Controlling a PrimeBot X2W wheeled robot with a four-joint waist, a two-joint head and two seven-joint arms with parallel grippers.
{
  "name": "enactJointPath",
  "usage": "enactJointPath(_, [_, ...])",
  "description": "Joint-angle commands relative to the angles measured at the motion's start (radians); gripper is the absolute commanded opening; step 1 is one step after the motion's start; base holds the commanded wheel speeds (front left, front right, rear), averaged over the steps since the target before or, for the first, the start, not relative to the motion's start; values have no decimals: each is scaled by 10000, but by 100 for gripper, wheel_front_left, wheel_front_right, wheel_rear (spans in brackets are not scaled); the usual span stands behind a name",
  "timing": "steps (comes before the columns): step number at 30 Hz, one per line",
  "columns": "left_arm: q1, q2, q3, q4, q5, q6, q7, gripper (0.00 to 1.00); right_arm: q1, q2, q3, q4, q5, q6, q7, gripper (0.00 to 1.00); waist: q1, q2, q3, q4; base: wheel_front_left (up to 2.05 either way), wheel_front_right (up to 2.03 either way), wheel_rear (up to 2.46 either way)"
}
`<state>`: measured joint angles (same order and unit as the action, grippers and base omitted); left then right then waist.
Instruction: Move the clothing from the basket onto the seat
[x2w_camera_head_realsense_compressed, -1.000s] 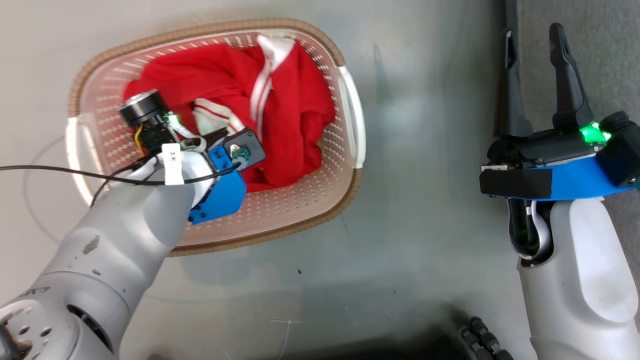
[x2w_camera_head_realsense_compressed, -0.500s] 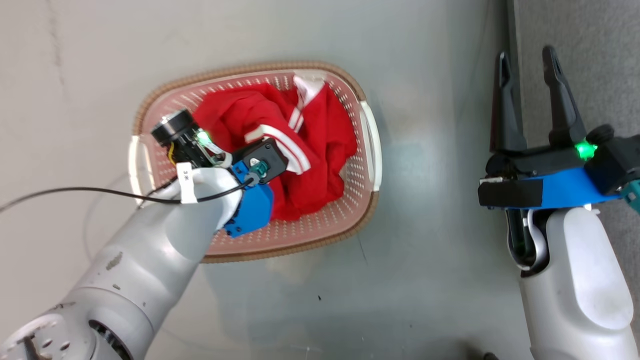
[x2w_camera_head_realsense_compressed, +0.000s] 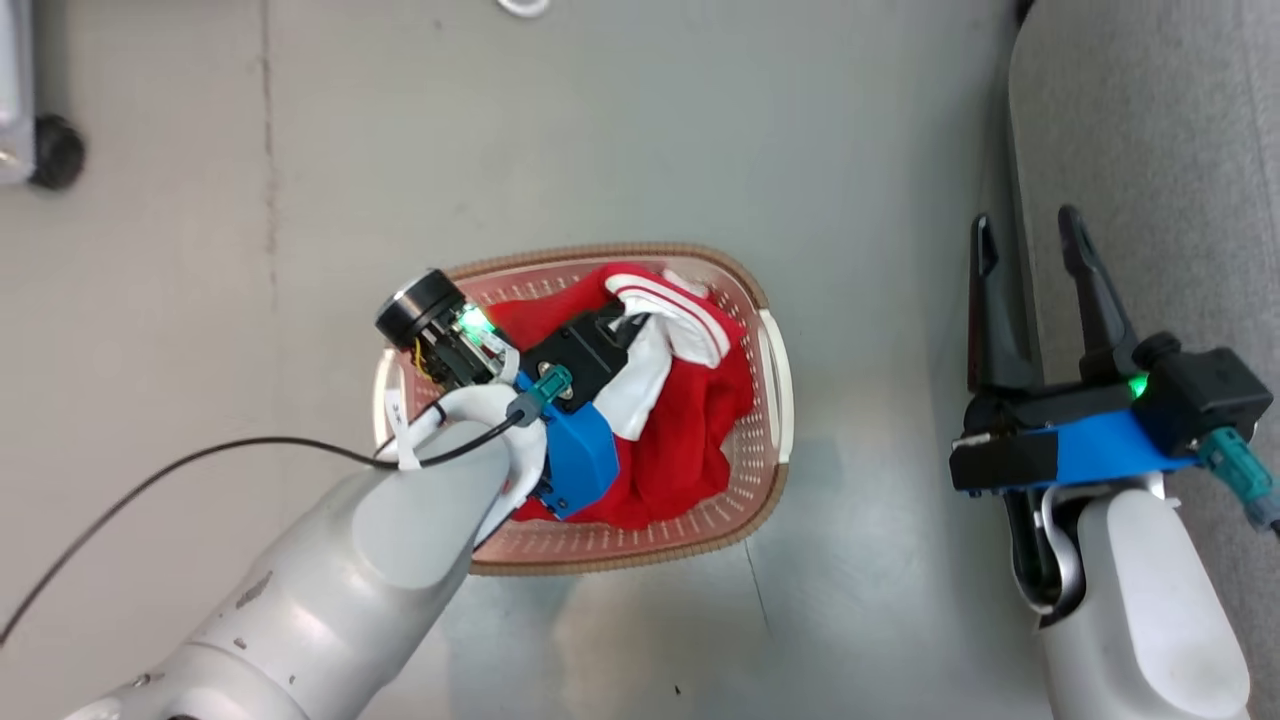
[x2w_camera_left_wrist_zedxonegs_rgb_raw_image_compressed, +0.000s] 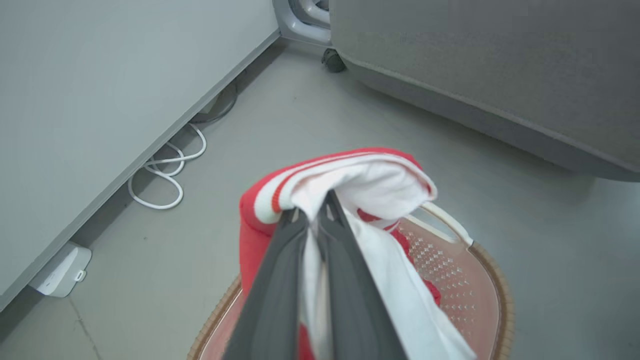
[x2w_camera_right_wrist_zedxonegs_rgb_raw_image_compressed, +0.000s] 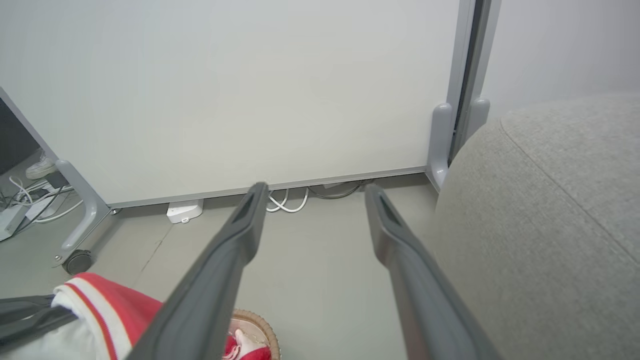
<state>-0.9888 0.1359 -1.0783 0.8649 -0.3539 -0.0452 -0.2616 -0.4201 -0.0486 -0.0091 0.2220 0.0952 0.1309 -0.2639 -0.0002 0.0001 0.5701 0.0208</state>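
Change: the left gripper (x2w_camera_left_wrist_zedxonegs_rgb_raw_image_compressed: 312, 212) is raising 1 white-panelled garment (x2w_camera_left_wrist_zedxonegs_rgb_raw_image_compressed: 370, 185) out of the basket it was sunk in, and the head camera is rising too.
Claws: the left is clenching a white fold, while the right gripper (x2w_camera_head_realsense_compressed: 1030, 250) is hanging spread and bare beside the seat (x2w_camera_head_realsense_compressed: 1150, 120).
Place: the garment's tail is trailing in the basket (x2w_camera_head_realsense_compressed: 745, 275).
Meaning: the transfer is only beginning.
Axis: the garment is hanging lengthwise down from the pinch, with its striped trim flopping toward the seat.

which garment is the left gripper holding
The white-panelled garment with striped trim: the left gripper is shut on its white fabric, above the basket. The rest of the same garment lies in it, ungripped.
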Motion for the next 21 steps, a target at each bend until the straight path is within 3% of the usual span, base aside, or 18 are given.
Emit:
enactJointPath(1, [285, 101, 147, -299, -76, 129, -48, 0, 232, -32, -26, 79, -51, -3, -10, 100, 2, -1, -630, 262, 0, 0, 0])
enactJointPath(21, [1713, 533, 1213, -3153, -585, 899, -34, 0, 1922, -29, -119, 582, 155, -5, -9, 100, 2, -1, -3466, 794, 0, 0, 0])
